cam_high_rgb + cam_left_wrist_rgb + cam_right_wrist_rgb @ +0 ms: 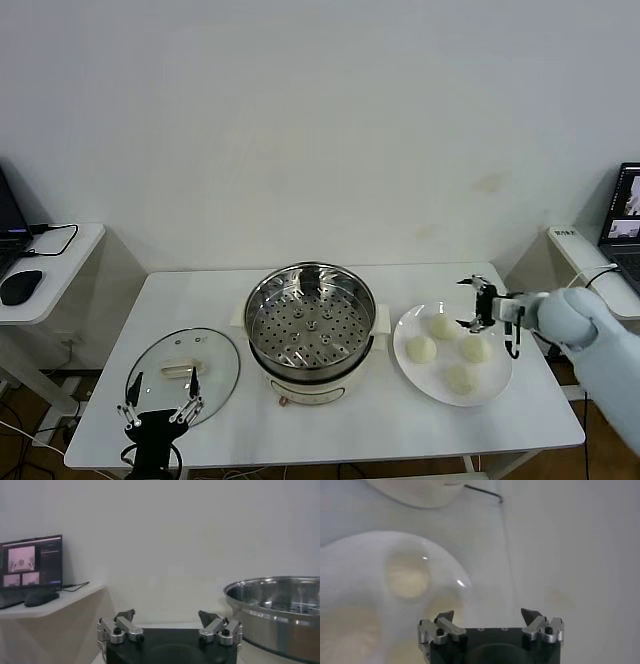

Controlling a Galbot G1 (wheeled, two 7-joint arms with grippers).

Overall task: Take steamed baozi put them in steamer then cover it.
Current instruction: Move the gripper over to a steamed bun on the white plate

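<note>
Baozi (421,349) wait on the plate (497,389) at the desk's right edge; my released right pincer (488,308) hovers above for a grab

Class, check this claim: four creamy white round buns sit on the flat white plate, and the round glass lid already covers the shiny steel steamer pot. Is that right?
Not quite. The four creamy white round buns do sit on the flat white plate, but the round glass lid lies on the table beside the shiny steel steamer pot, which stands uncovered. The head view shows it.
</note>
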